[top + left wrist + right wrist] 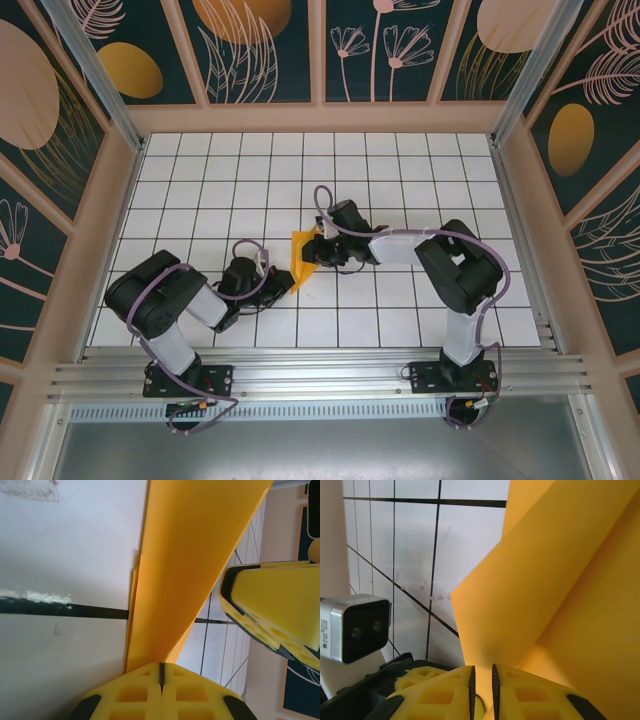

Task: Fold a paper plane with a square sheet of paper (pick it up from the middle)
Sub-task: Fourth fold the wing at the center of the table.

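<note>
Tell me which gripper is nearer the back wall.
Right. The right gripper, part open at the paper, sits closer to the back wall; the left gripper, shut on the paper's near end, sits farther from that wall.

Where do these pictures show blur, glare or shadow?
Top external: even light, sharp tiles, soft shadows beside the arms. Left wrist: the close paper looks slightly soft, without glare. Right wrist: paper shaded near the fingers, tile lines sharp.

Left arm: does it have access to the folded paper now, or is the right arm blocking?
Looks like yes: the left tool is shut on one end of the folded paper; the right tool is part open around another part, not in its way.
</note>
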